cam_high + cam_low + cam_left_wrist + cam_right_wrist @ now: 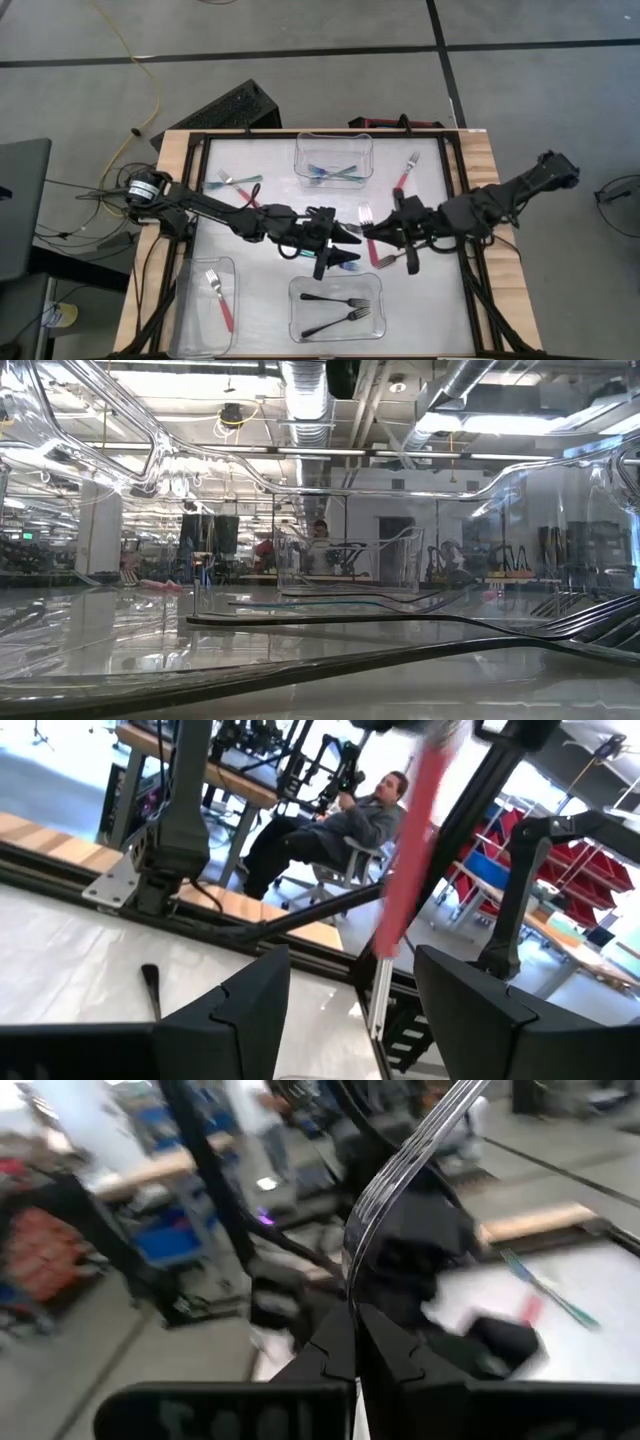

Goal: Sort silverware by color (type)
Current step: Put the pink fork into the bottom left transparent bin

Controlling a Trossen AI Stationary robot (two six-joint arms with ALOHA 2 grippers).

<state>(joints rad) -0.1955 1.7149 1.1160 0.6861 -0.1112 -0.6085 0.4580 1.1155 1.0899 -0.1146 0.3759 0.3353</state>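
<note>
One red-handled fork (366,224) is pinched in my right claw (378,232), tines raised mid-worktop; my left claw (335,247), spread and carrying nothing, faces it close by, the fork's handle hanging between us.

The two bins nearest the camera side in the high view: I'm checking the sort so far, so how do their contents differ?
The left near bin holds one red-handled fork with silver tines; the middle near bin holds two all-black forks. The red-handled fork lies roughly along its bin's length, and the black ones lie roughly along theirs, slightly angled to each other. Both bins are clear plastic and each holds one colour only.
</note>
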